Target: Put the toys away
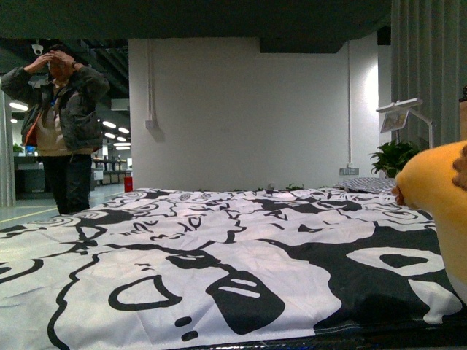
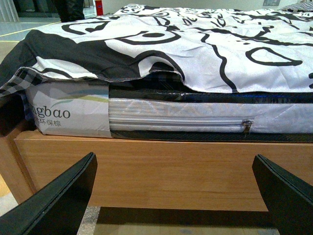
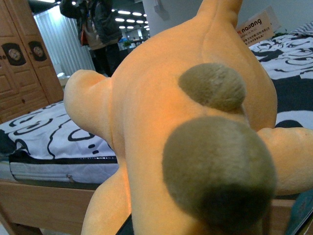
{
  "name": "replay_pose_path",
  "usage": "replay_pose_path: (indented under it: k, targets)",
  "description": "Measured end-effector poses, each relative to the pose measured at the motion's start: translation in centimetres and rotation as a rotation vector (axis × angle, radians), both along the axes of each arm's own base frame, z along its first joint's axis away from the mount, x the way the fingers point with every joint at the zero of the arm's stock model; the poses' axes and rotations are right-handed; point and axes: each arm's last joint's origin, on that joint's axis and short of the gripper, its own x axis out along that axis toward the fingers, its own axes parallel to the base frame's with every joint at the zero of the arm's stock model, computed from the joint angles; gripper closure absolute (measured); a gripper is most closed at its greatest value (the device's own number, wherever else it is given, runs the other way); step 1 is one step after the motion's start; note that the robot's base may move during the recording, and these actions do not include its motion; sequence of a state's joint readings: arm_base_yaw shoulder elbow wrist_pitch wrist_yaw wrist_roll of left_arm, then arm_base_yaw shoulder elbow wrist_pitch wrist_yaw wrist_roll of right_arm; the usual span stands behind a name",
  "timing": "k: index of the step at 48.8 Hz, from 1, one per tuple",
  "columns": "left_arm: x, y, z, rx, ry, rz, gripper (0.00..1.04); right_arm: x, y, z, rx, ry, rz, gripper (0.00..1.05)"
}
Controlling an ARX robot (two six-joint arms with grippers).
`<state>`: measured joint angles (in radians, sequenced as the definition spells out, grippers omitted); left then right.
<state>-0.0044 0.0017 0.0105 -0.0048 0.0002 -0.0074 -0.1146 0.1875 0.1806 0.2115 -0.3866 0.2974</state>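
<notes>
Front view: a bed under a black-and-white patterned cover (image 1: 219, 277) fills the lower half of the frame. The plush toy (image 1: 438, 204) pokes in at the right edge, over the bed's far right side. A person (image 1: 64, 124) stands well behind on the left, and a plant (image 1: 394, 157) sits behind the bed on the right.

Left wrist view: the left gripper (image 2: 173, 157) is released, with its fingers wide apart and nothing between them. It faces the mattress (image 2: 171, 120) and the wooden frame (image 2: 161, 166).

Right wrist view: the toy fills the picture, with its brown pads nearest the camera. It hides the right gripper, so I cannot tell whether that gripper is grasping it. A wardrobe (image 3: 22, 63) and a cardboard box (image 3: 257, 27) stand beyond.

The toy looks picked up and on its way to storage. The next move needs a storage place, and none is in view. The bed lies in the way.
</notes>
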Motion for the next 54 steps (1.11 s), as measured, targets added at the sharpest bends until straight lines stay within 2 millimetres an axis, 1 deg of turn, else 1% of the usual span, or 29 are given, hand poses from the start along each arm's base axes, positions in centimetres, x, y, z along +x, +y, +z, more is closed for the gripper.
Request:
replay_pose_path:
  k: [9, 12, 54]
  targets:
    - [0.0, 0.0, 0.0, 0.0, 0.0, 0.0, 0.06, 0.0, 0.6, -2.3, -0.006, 0.021, 0.007, 0.97]
    - [0.0, 0.0, 0.0, 0.0, 0.0, 0.0, 0.06, 0.0, 0.6, -2.7, -0.007, 0.025, -0.015, 0.97]
    - [0.0, 0.0, 0.0, 0.0, 0.0, 0.006, 0.06, 0.0, 0.6, -2.7, -0.009, 0.023, -0.021, 0.97]
